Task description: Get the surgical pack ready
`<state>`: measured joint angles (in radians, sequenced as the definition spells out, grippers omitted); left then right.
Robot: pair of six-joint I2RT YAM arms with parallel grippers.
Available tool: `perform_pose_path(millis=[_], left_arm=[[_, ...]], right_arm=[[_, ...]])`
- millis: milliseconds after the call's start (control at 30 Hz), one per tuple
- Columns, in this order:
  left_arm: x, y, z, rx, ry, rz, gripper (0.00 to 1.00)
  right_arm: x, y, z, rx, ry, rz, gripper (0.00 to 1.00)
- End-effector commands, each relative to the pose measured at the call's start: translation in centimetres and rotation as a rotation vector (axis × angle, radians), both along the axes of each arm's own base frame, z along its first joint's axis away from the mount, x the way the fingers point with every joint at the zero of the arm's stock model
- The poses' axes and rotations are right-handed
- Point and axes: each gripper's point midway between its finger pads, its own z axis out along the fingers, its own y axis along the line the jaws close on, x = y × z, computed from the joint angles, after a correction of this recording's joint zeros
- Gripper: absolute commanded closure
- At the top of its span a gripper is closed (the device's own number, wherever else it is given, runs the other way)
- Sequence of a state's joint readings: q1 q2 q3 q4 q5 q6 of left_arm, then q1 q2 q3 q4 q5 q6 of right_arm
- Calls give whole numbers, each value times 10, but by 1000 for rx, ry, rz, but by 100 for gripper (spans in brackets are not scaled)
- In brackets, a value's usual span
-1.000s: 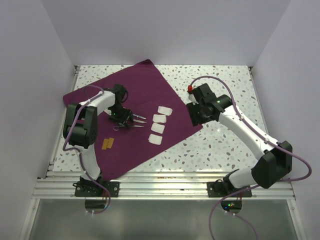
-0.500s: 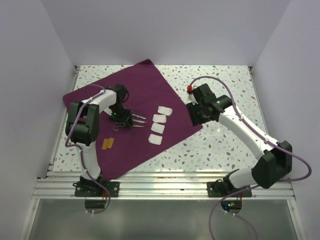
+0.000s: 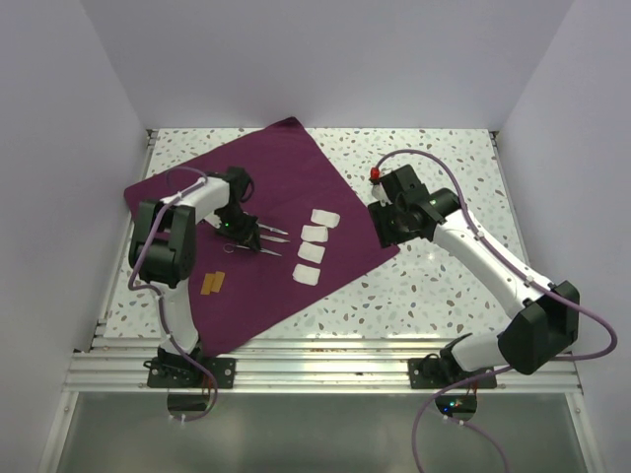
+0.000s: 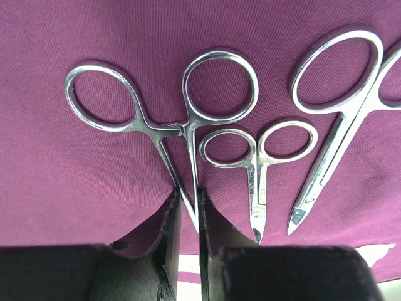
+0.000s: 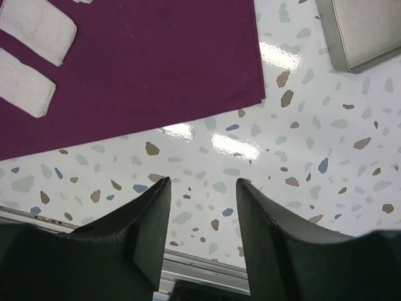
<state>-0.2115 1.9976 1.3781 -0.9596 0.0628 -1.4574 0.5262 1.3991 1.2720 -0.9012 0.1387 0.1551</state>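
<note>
The surgical pack (image 3: pixel 296 168) is a large purple-maroon cloth spread flat over the left half of the table; it fills the left wrist view (image 4: pixel 94 182) and its corner shows in the right wrist view (image 5: pixel 156 69). Three steel instruments lie on it: ring-handled forceps (image 4: pixel 182 128), small scissors (image 4: pixel 254 182) and longer scissors (image 4: pixel 332 157). My left gripper (image 3: pixel 240 235) is down on the cloth, its jaws (image 4: pixel 186 204) pinched on the forceps' shanks. My right gripper (image 3: pixel 387 225) hovers open (image 5: pixel 202 200) over bare table just off the cloth's right corner, holding nothing.
Several white gauze pads (image 3: pixel 314 246) lie in a column on the cloth, two of them visible from the right wrist (image 5: pixel 37 22). A grey metal tray (image 5: pixel 360 31) sits on the speckled table beyond the cloth's corner. Two tan strips (image 3: pixel 212 283) rest near the cloth's lower left.
The left gripper's jaws have narrowed from wide apart to a tight pinch round the forceps' shanks. The right arm has hardly moved.
</note>
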Motion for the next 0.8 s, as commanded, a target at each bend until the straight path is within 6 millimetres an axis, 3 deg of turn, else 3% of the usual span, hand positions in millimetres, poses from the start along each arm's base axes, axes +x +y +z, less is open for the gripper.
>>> perform_pose_path(millis=[0,367,767], left_arm=[[-5,-4,-2,-3,0,15,100],[-15,-7,31,-33,-125,-8,100],[-33,1,52,5,-236,-137,100]], right_arm=[[3,2,13,22,-53,14,50],[5,15,10,63,-14,30,50],[-6,63,-10,255,155,96,50]])
